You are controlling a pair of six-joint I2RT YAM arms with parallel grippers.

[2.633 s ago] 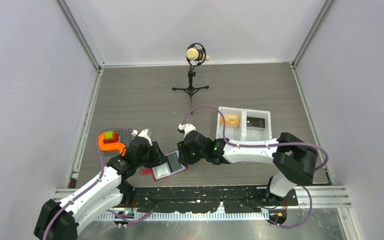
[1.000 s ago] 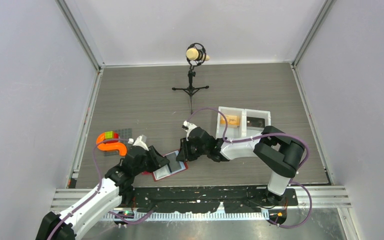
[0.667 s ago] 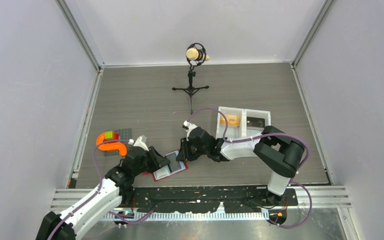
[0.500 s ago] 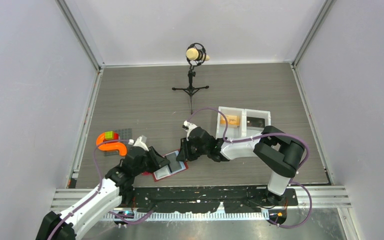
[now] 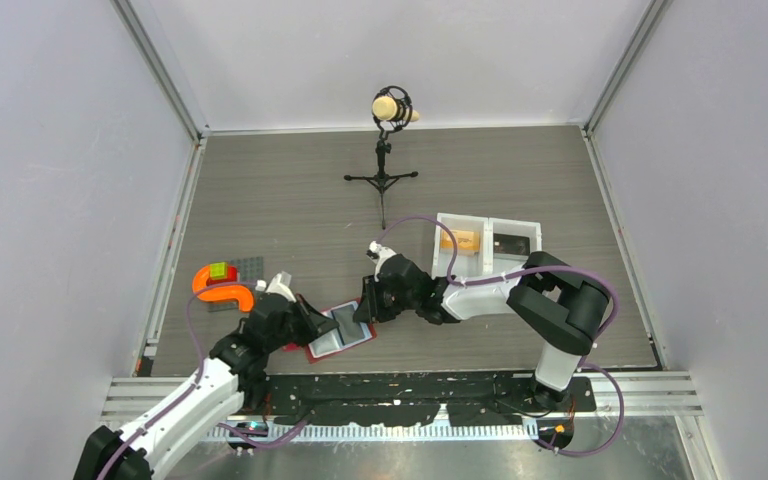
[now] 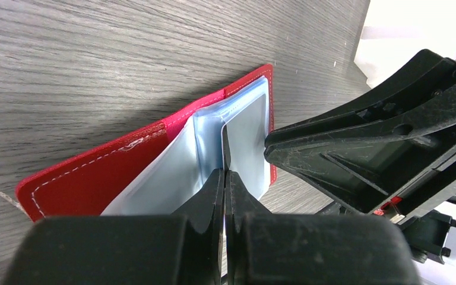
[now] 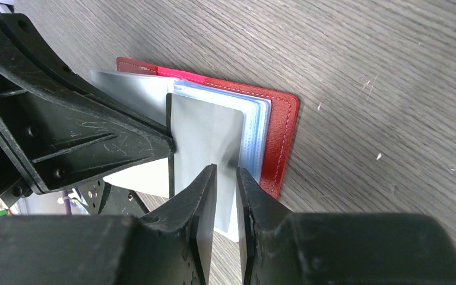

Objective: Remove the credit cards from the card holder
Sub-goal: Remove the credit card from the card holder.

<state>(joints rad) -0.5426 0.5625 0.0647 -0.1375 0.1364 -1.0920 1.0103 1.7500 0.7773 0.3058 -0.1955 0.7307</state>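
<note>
Your left gripper (image 6: 224, 178) clamps the grey card (image 7: 205, 133), the right gripper (image 7: 227, 178) hold cannot be determined: draw straight back from the card holder (image 7: 279, 136) ahead, without twisting.

We see the right gripper (image 7: 225, 172), jaws slightly parted, at a grey card (image 7: 205, 133) rising from the open red holder (image 7: 279, 136); the left gripper (image 7: 154, 145) meets the card's left edge.

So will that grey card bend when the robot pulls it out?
Probably not much. The card looks flat with straight edges, while the pale pockets of the holder bow. It looks thin and smooth, so it could slip when pinched. It is likely light too, though pulling it might drag the holder along.
</note>
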